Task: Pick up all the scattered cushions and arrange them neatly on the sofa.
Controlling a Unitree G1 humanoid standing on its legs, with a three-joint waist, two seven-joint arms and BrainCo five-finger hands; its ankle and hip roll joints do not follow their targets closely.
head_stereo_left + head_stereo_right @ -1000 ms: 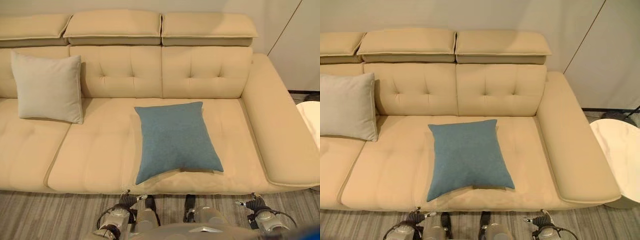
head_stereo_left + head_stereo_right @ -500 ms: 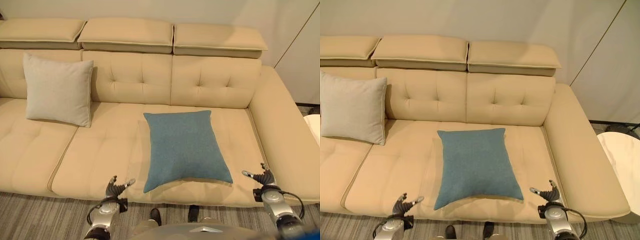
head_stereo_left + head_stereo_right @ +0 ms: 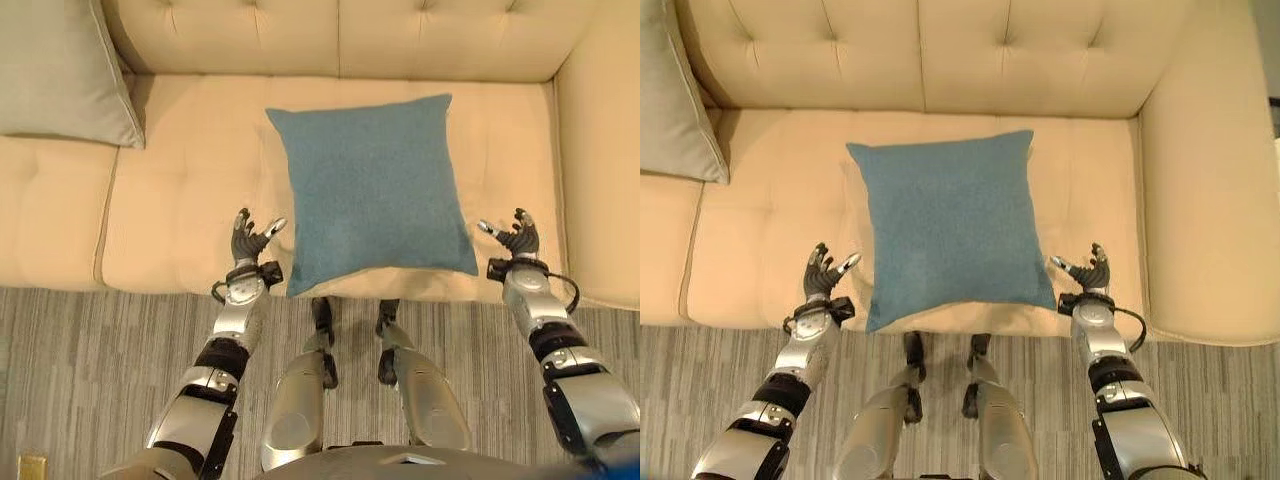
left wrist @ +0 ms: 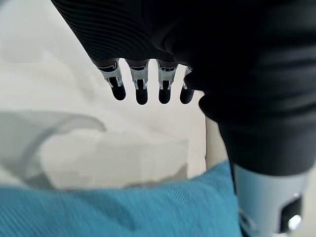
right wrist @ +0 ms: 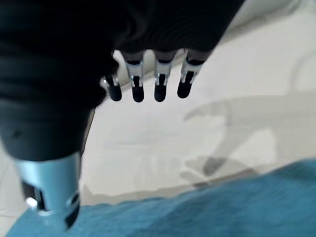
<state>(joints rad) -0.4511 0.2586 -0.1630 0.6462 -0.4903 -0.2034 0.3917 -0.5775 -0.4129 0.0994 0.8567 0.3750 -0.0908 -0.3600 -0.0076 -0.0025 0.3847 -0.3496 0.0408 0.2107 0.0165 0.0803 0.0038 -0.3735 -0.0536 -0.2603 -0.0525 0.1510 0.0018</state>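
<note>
Cream sofa [image 3: 200, 220] on a grey striped floor [image 3: 80, 370], with a blue cushion [image 3: 372, 185] lying flat on the seat.

Both robot hands are raised over the seat's front edge, one at each lower corner of the blue cushion: the left robot hand [image 3: 248, 243] just beside its near left corner, the right robot hand [image 3: 516, 237] just beside its near right corner. Each has its fingers spread and relaxed and holds nothing. A pale grey cushion [image 3: 60, 70] leans against the sofa back, well beyond the left robot hand and off to its left.
</note>
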